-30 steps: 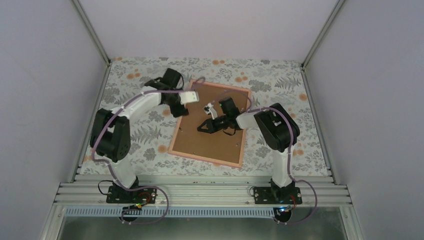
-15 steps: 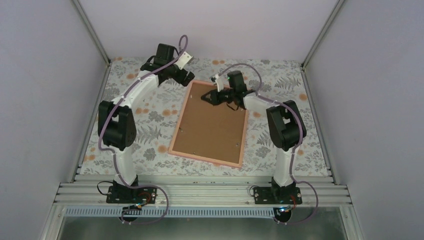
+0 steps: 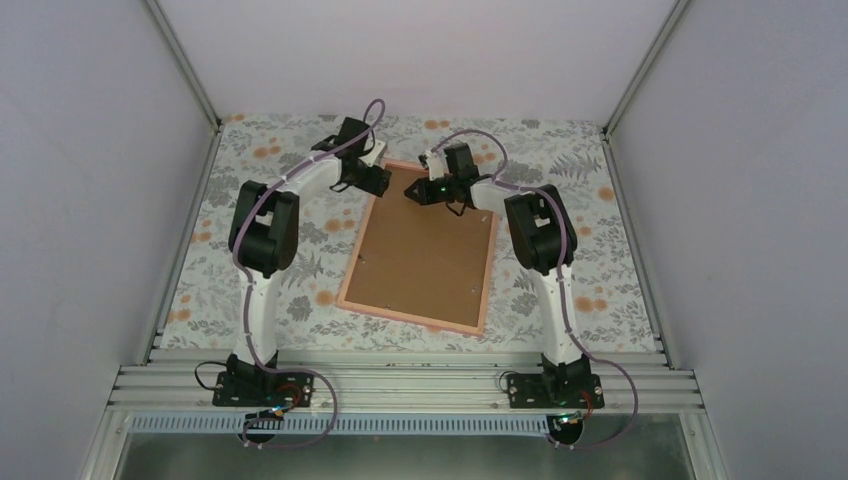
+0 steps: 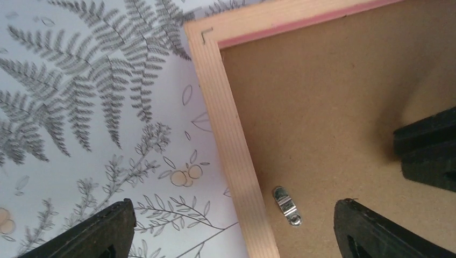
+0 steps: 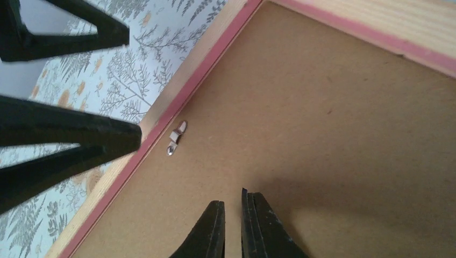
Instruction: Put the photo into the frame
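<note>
The pink frame (image 3: 410,317) lies face down on the table, its brown backing board (image 3: 425,260) filling it. The photo is hidden. My left gripper (image 3: 378,182) hovers at the frame's far-left corner. In the left wrist view it (image 4: 234,228) is wide open and straddles the frame's wooden side rail (image 4: 236,161), with a small metal clip (image 4: 286,206) just inside. My right gripper (image 3: 412,193) is over the far end of the backing. Seen from the right wrist, it (image 5: 231,200) is shut with nothing between its fingertips, close above the board (image 5: 322,107).
A floral cloth (image 3: 280,280) covers the table. Grey enclosure walls stand on three sides, with an aluminium rail (image 3: 400,380) along the near edge. The two grippers are close together; the left gripper's fingers (image 5: 70,134) show in the right wrist view.
My right gripper has moved from the middle of the backing to its far end. The left arm swung out to the far edge, then came back to the frame's far-left corner.
</note>
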`<state>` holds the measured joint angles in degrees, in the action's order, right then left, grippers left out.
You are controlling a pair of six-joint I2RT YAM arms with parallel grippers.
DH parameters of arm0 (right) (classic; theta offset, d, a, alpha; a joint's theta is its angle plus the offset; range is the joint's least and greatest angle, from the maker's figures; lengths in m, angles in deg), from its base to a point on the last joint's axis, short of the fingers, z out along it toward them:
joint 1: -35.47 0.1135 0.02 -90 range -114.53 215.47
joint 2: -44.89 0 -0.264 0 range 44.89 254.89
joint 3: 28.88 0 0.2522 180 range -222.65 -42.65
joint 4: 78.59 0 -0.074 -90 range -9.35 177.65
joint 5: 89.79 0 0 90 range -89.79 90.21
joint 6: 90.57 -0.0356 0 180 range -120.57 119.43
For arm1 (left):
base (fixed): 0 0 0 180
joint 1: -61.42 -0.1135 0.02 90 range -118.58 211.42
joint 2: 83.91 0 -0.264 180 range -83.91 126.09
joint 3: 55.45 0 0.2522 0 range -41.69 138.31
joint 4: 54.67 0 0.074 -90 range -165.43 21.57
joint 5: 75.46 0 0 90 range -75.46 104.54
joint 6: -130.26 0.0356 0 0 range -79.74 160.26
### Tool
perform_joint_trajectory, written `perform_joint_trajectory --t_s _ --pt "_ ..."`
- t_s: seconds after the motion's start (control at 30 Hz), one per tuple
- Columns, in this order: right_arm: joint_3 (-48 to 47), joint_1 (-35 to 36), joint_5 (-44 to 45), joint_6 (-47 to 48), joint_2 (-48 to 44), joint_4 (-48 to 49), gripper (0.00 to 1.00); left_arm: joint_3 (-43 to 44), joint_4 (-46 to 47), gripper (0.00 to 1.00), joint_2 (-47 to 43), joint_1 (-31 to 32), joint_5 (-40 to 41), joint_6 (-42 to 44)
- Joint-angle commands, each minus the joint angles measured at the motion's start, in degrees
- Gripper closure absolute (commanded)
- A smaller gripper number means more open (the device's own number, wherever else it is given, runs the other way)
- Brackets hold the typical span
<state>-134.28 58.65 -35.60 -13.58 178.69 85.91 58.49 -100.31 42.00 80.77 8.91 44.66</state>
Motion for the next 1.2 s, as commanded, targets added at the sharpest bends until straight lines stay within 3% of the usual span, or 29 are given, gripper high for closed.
perform_joint_trajectory --t_s 0.0,0.3,0.57,0.9,1.07,1.17 --pt "-0.33 0.17 2.90 -1.51 1.69 -0.96 0.90 1.50 -1.33 0.10 1.78 0.86 1.15 -3.52" --pt "5.69 0.12 3.18 -1.47 1.62 -0.65 0.91 2.29 -2.51 0.16 5.54 1.21 2.55 -4.10" --pt "7.71 -0.02 3.08 -1.26 0.08 -0.54 0.91 -4.67 -3.58 0.55 2.36 0.33 5.25 -4.50" --pt "11.03 0.02 2.63 -1.75 -1.14 0.69 0.91 -6.79 -4.13 0.82 -0.58 -0.15 4.80 -4.54" --pt "11.97 0.39 1.18 -1.17 -1.93 0.59 0.91 -9.53 -1.59 0.81 -3.41 -0.19 2.27 -3.74" --pt "12.69 0.77 -3.24 -0.10 -2.91 1.02 0.90 -11.80 1.40 0.66 -6.68 -0.12 -0.25 0.09"
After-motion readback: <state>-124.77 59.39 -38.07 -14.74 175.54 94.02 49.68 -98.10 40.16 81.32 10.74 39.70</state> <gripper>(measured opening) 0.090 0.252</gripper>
